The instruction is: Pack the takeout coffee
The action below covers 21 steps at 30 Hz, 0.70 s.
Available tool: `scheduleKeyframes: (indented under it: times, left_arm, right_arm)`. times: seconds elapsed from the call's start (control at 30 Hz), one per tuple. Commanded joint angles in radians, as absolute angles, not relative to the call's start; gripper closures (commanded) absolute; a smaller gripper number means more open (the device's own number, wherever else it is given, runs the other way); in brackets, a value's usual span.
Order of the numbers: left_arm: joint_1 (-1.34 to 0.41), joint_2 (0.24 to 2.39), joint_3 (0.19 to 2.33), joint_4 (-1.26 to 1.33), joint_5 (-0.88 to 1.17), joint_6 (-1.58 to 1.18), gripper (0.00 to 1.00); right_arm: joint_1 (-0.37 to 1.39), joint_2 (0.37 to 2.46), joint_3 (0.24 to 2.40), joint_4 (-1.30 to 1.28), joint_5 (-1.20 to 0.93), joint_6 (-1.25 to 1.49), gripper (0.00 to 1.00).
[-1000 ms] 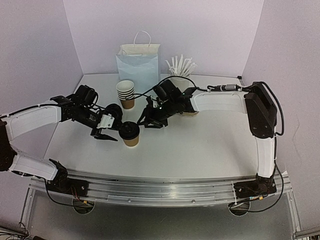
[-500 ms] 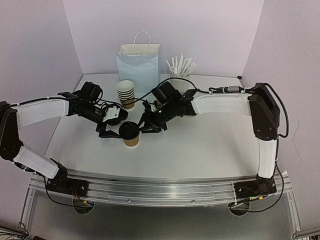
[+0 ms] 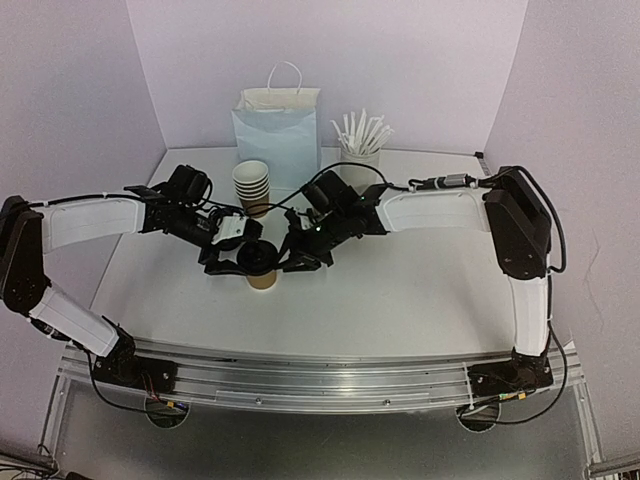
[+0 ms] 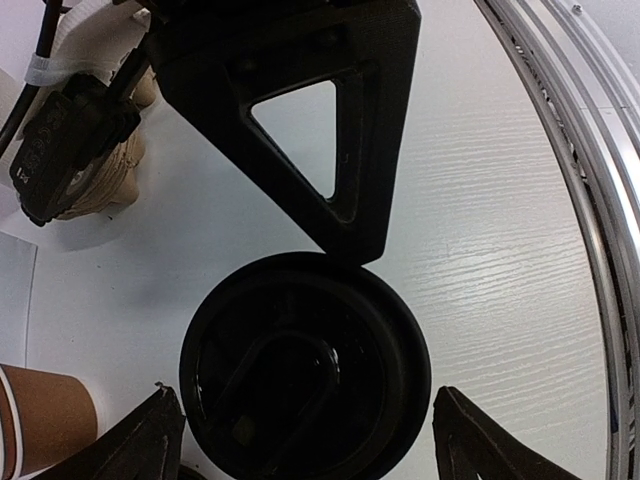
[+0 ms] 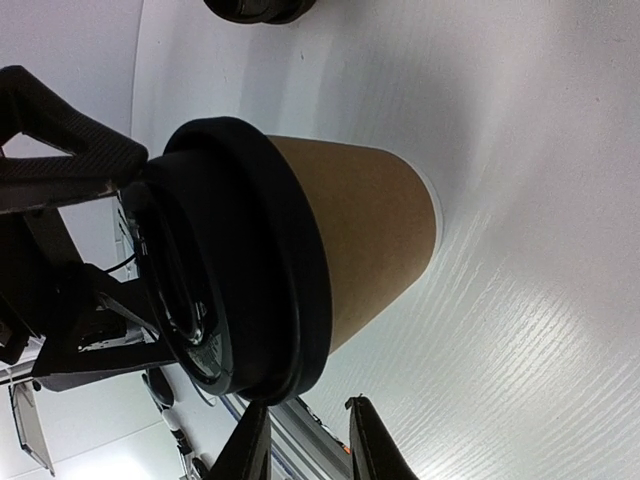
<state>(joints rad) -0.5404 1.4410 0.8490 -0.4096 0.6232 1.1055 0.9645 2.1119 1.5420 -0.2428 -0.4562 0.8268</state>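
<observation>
A brown paper cup (image 3: 264, 279) with a black lid (image 3: 260, 258) stands upright at the table's middle left. My left gripper (image 3: 240, 260) hangs over it, wide open. In the left wrist view its fingertips (image 4: 478, 440) straddle the lid (image 4: 305, 365) without touching. My right gripper (image 3: 297, 256) is at the cup's right side, its jaws narrowly apart and empty; one finger (image 4: 340, 130) meets the lid's edge. The right wrist view shows the cup (image 5: 365, 240), its lid (image 5: 245, 260) and that gripper (image 5: 305, 445) beside it. A bit of the tan pulp carrier (image 4: 100, 185) shows behind the right arm.
A stack of brown cups (image 3: 251, 185) stands behind the grippers, also at the left wrist view's lower left (image 4: 40, 425). A white handled bag (image 3: 278, 125) and a white cup of sticks (image 3: 362, 150) stand at the back wall. Spare black lids (image 5: 255, 8) lie beyond the cup.
My left gripper has moved right and now sits over the lidded cup. My right gripper has closed in on the cup's right side. The cup has not moved.
</observation>
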Motion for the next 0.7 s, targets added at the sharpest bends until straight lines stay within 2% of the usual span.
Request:
scheduleKeyframes:
  times: [0.0,0.4,0.67]
  left_arm:
    - [-0.545,1.453,0.849,-0.385,0.624,1.105,0.16]
    - [-0.545,1.471,0.821,-0.449,0.634,1.161,0.26]
    - [-0.547,1.479,0.819,-0.476,0.649,1.178,0.27]
  right_arm:
    - [0.963,2.142,1.568,-0.255,-0.456,0.820,0.77]
    - [0.960,2.143,1.593,-0.252,-0.449,0.847,0.75]
    - [0.954,2.160,1.582,-0.249,-0.442,0.882,0.81]
